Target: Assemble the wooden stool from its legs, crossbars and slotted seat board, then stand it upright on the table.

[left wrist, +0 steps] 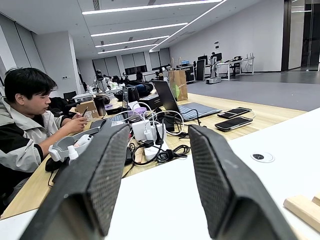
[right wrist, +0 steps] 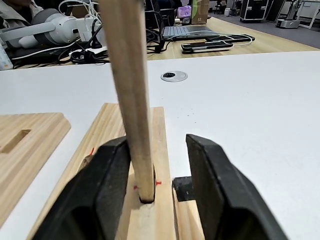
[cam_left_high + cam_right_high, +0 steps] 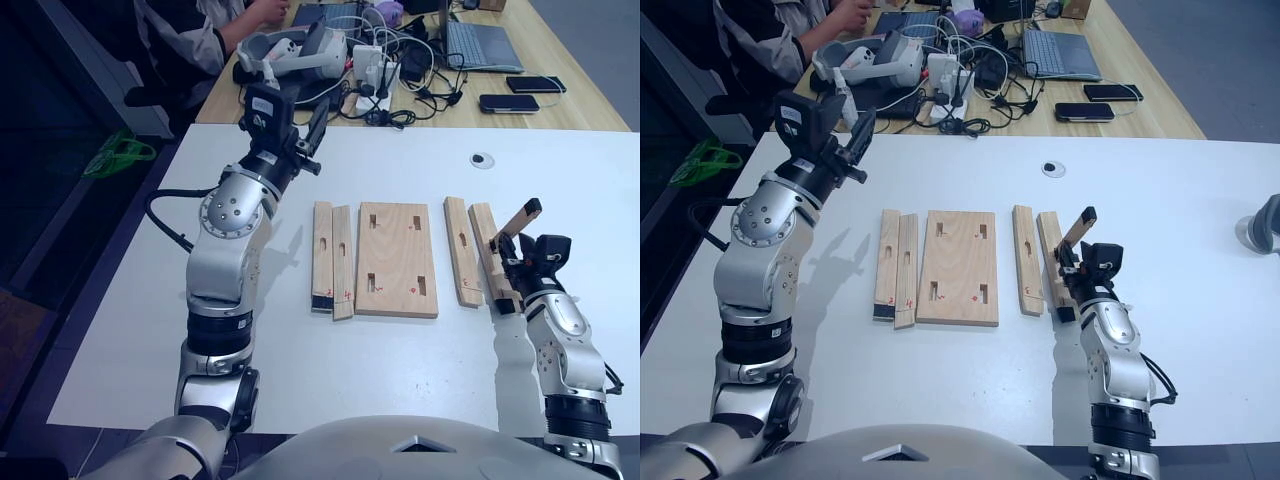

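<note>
White tabletop (image 3: pixel 300 380) in an open-plan office carries the stool's parts laid flat in a row. Behind it, a wooden desk holds a laptop (image 3: pixel 480 45), two phones (image 3: pixel 508 102), a headset (image 3: pixel 295 52) and a tangle of cables.

The right hand (image 2: pixel 159 150) rests low on the outermost leg (image 3: pixel 484 228), fingers spread to either side of a thin crossbar (image 2: pixel 131 90) whose lower end sits in the leg's slot. The bar rises tilted back toward the hand. It touches one finger (image 2: pixel 107 175) while the other stands apart from it, so the hand is not pinching it.

Just beside that hand, toward the robot's left, lies a second leg (image 3: pixel 461 250). Next past it is the slotted seat board (image 3: pixel 397 258), with four slots showing in its face. Beyond the board, well apart from the right hand, two more legs (image 3: pixel 322 250) lie touching side by side.

The left hand (image 1: pixel 159 137) is raised well above those two legs, fingers part open with nothing between them, pointing toward the desk.

Small red marks show on the board, near the slot between the right hand's fingers, and at the near ends of the left pair of legs; they are too small to read. A round grommet (image 3: pixel 483 159) sits in the tabletop farther out from the right hand.
</note>
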You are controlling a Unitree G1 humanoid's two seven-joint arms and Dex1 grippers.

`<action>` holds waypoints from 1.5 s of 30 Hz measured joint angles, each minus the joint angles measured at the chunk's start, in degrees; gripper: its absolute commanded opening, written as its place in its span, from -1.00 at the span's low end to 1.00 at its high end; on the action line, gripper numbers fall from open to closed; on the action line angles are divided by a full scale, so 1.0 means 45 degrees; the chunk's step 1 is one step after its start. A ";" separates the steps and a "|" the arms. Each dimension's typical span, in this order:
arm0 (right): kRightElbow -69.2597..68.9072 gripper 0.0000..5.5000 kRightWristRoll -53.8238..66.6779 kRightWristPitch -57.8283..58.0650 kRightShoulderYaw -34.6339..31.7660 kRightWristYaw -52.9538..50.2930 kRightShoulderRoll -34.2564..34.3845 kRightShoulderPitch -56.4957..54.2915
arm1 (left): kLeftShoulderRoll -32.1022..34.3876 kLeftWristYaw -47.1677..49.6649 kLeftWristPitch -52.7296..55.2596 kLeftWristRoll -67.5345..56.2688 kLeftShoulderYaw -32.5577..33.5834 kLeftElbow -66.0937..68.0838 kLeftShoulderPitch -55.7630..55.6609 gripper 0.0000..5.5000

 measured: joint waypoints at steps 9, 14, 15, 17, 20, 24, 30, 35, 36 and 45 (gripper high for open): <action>-0.1909 0.28 0.0369 0.0692 -0.0479 0.0021 -0.0211 -0.0751 | -0.0066 0.0095 -0.0068 0.0011 -0.0082 -0.0006 0.0032 -0.22; -0.3756 0.28 0.1469 0.2333 -0.1273 -0.0373 -0.0744 -0.2568 | -0.0085 0.0126 -0.0090 0.0008 -0.0097 -0.0060 0.0194 -0.22; -0.3806 0.28 0.1589 0.2607 -0.1363 -0.0631 -0.0753 -0.3534 | -0.0100 0.0128 -0.0094 0.0007 -0.0109 -0.0071 0.0216 -0.22; -0.3574 0.28 0.1682 0.2964 -0.1322 -0.0947 -0.0730 -0.4888 | -0.0102 0.0142 -0.0097 0.0008 -0.0125 -0.0082 0.0250 -0.22; -0.2766 0.28 0.1489 0.3216 -0.1038 -0.1372 -0.0699 -0.6584 | -0.0097 0.0144 -0.0098 0.0004 -0.0139 -0.0093 0.0267 -0.22; -0.2086 0.28 0.1110 0.3274 -0.0962 -0.1404 -0.0753 -0.7233 | -0.0097 0.0135 -0.0097 -0.0018 -0.0118 -0.0069 0.0258 -0.22; 0.0013 0.28 0.0252 0.2919 -0.0220 -0.0541 -0.0744 -0.5560 | -0.0113 0.0137 -0.0097 -0.0045 -0.0110 -0.0025 0.0211 -0.22; 0.2488 0.28 -0.0957 0.1005 0.0503 -0.0030 -0.1086 -0.5734 | -0.0247 0.0142 -0.0103 -0.0040 -0.0196 0.0073 0.0001 -0.22; 0.2663 0.28 -0.0967 0.0827 0.0462 -0.0060 -0.1093 -0.5738 | -0.0271 0.0142 -0.0103 -0.0040 -0.0200 0.0072 0.0000 -0.22; 0.0065 0.28 0.1761 0.3326 -0.1277 -0.0696 -0.0462 -0.6911 | -0.0302 0.0142 -0.0021 -0.0034 -0.0189 0.0041 -0.0022 -0.22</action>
